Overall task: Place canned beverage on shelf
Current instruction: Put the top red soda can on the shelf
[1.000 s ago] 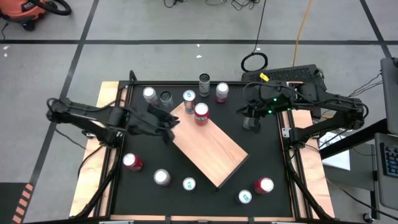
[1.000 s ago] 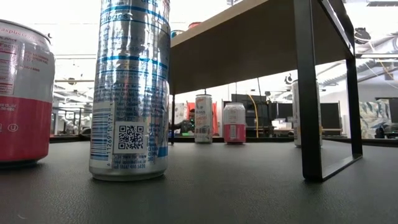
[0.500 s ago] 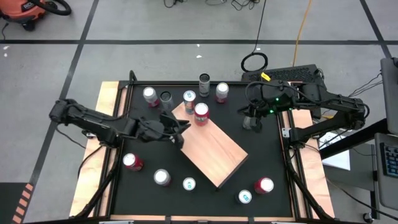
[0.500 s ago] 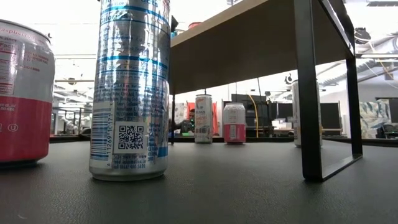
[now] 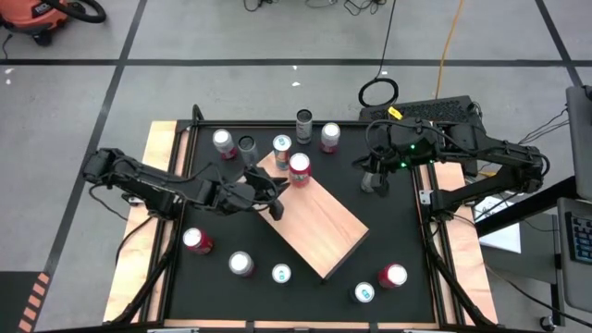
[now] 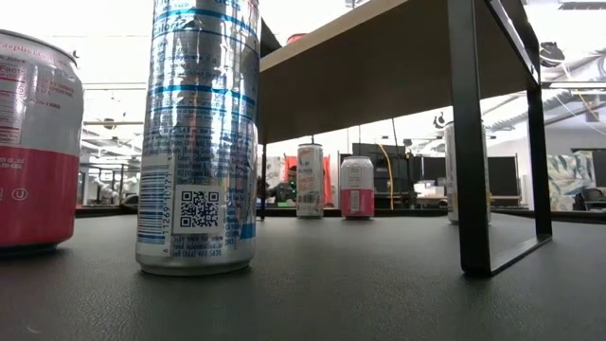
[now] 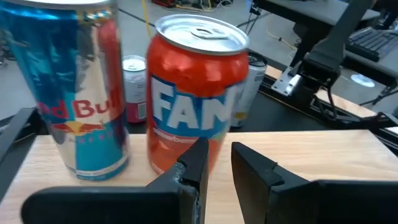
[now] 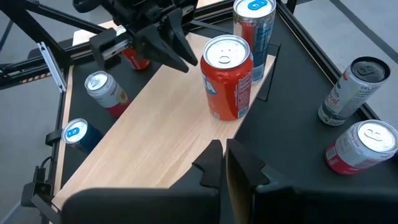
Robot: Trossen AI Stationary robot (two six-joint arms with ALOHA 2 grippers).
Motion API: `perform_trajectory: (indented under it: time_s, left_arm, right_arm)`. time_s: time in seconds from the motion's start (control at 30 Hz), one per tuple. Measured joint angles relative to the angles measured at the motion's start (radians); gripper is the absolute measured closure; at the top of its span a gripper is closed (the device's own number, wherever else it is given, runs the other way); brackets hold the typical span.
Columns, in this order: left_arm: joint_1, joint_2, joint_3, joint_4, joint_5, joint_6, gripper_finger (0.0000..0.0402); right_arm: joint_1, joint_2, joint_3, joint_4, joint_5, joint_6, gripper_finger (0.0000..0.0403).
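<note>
Black and edged with wooden strips, the counter [image 5: 398, 231] carries the shelf [image 5: 319, 227], a pale wood slab set at a slant across its middle. Two cans already stand on the shelf's far end: an orange soda can [image 7: 198, 87] and a slim blue and silver can [image 7: 78, 81] just beside it. Other cans wait around the counter, near and far.

The left gripper [image 7: 216, 163] hovers low over the shelf, just in front of the orange can, its fingers [image 7: 194, 163] nearly together and holding nothing. The right gripper [image 8: 224, 163] hangs over the counter right of the shelf, fingers pressed together and empty.

The risk lies in how close the left fingers are to the orange can. A forward or sideways swing could clip it, tip it into the slim can, and send both off the shelf's far edge.
</note>
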Motion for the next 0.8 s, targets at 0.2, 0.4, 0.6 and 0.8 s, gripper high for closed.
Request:
perform_trajectory:
  time_s: [0.2, 0.4, 0.6, 0.8]
  left_arm:
    - [0.035, 0.000, 0.000, 0.000, 0.010, 0.000, 0.0332]
    - [0.055, 0.000, 0.000, -0.001, 0.035, -0.001, 0.0332]
    - [0.055, 0.000, 0.000, -0.001, 0.049, -0.001, 0.0332]
    - [0.056, 0.005, 0.000, 0.000, 0.044, -0.001, 0.0332]
  right_arm:
    - [0.000, 0.000, 0.000, 0.000, 0.000, 0.000, 0.0403]
    - [0.000, 0.000, 0.000, 0.000, 0.000, 0.003, 0.0403]
    - [0.000, 0.000, 0.000, 0.000, 0.000, 0.003, 0.0403]
    - [0.000, 0.000, 0.000, 0.001, 0.000, 0.003, 0.0403]
